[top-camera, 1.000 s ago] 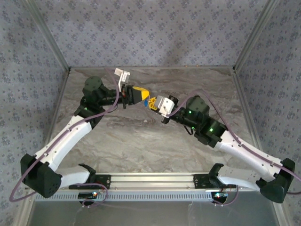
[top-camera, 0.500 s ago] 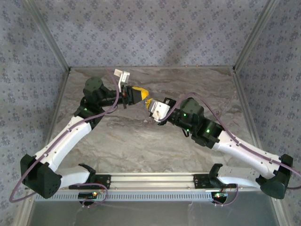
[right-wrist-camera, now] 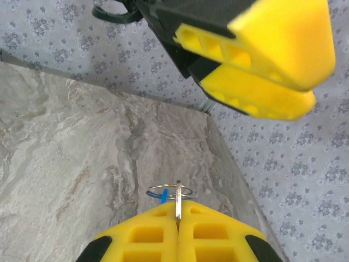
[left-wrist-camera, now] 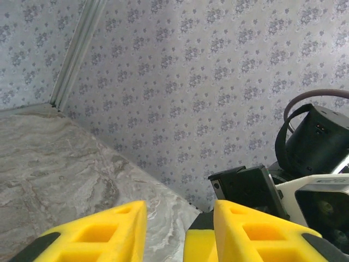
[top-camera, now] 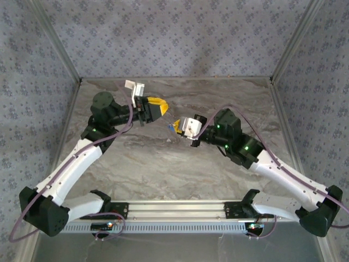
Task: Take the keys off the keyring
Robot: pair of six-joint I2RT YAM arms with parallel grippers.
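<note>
Now clamped shut in the right gripper point(right-wrist-camera: 177, 212): the keys point(right-wrist-camera: 178, 196), with a thin metal blade pinched between the two yellow fingers, and a wire ring and a blue bit poking out just past the tips. Held over the middle of the marbled table point(top-camera: 163, 164). To the left and slightly farther back, the left gripper point(left-wrist-camera: 179, 210), apart from the bunch, jaws partly spread, gripping nothing.

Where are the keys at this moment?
In the right wrist view, the keys stick out of the shut right gripper; the left gripper hangs close by, upper right, not touching them.
</note>
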